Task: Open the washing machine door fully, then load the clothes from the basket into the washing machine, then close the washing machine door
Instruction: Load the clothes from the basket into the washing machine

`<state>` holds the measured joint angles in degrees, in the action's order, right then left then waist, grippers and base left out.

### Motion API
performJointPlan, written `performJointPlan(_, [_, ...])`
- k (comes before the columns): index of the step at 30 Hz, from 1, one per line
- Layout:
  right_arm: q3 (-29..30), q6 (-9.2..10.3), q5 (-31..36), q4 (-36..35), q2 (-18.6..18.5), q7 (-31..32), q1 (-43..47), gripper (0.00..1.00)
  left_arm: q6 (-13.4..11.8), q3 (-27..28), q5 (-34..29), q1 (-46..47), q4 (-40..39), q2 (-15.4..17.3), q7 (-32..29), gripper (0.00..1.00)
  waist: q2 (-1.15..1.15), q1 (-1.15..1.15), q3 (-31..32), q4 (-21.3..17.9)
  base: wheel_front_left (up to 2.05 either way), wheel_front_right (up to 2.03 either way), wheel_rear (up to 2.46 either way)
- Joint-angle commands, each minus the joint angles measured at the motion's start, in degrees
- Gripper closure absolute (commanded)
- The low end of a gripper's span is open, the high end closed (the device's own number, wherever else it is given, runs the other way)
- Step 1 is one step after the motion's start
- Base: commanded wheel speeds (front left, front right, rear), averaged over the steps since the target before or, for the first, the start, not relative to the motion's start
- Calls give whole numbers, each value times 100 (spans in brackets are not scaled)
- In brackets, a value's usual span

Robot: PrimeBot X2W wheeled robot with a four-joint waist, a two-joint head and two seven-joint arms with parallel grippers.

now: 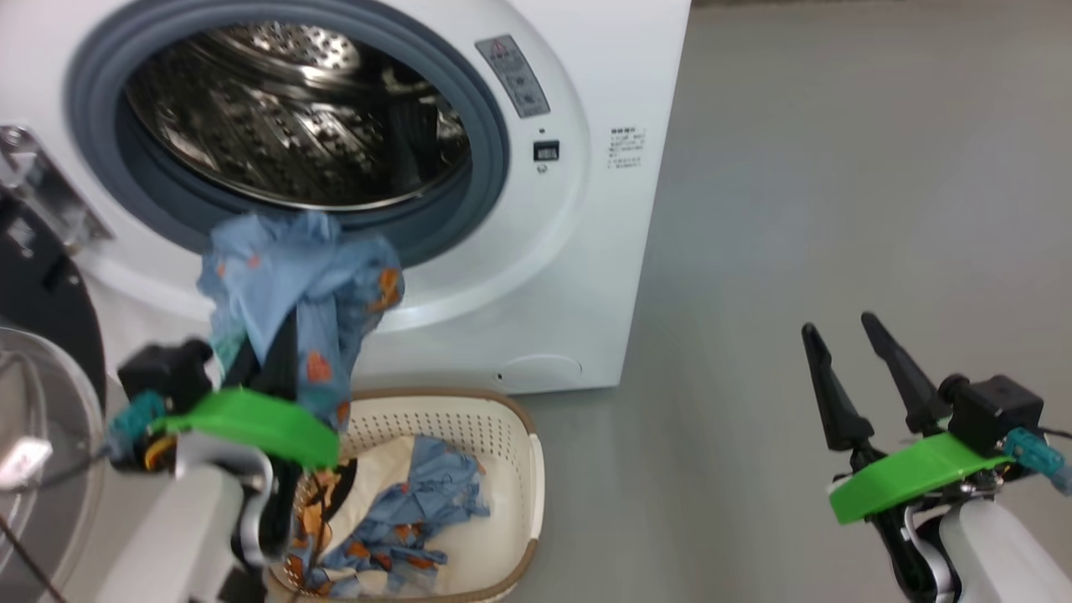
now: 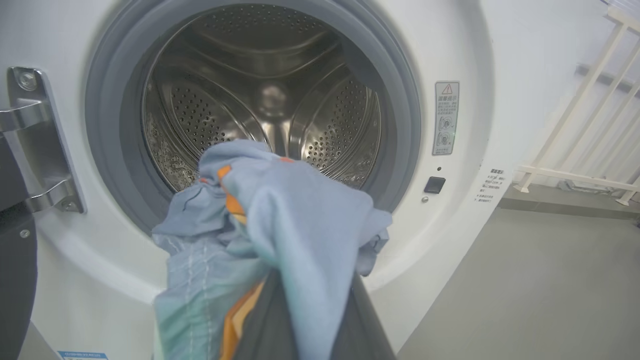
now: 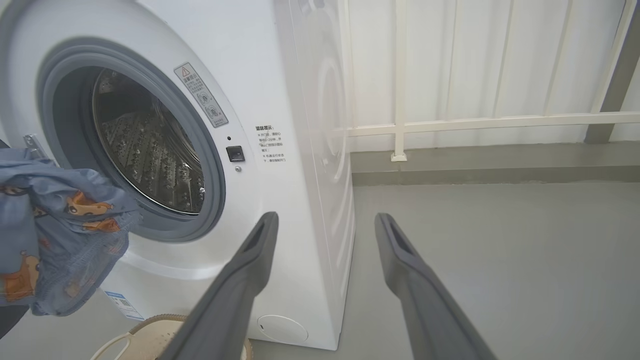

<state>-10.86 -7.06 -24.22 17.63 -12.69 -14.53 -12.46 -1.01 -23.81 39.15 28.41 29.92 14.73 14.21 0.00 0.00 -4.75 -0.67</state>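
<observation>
Reaching up from 8 o'clock in the head view, the left gripper [image 1: 270, 356] is clamped on a light-blue garment [image 1: 293, 268] with orange prints. Its dark fingers are buried in the fabric, which hangs in front of the lower edge of the grey rubber ring [image 1: 490, 159] on the washing machine [image 1: 586, 251]. The right gripper [image 1: 844, 331] stands at 4 o'clock, well apart from the machine, fingers spread wide over the grey floor [image 1: 837, 167]. The washing machine door [image 1: 38, 318] is swung open at 9 o'clock. More clothes [image 1: 435, 494] lie in the basket [image 1: 529, 469] at 6 o'clock. A grey warning label [image 1: 512, 75] with a red triangle sits at the opening's 2 o'clock. The black text [image 1: 626, 149] beside it and a blue label [image 3: 120, 302] at the lower corner are too small to read.
</observation>
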Motion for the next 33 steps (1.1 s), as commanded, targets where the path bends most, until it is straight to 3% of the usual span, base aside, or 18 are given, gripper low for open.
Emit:
performJointPlan(1, [-100, -43, -32, -200, -109, -47, -248, 0, 85, 238, -109, 565, 106, 128, 72, 100, 0, 0, -373, -159, 0, 0, 0])
performJointPlan(9, [-81, -43, 37, -458, -159, -47, -603, 0, 306, 442, -313, 1975, 957, 2, 77, 100, 0, 0, -1262, -379, 0, 0, 0])
performJointPlan(33, [147, -43, 189, -947, 147, -47, -1157, 0, 568, 838, -980, 5155, 2926, 304, 78, 100, 0, 0, -3382, -1160, 0, 0, 0])
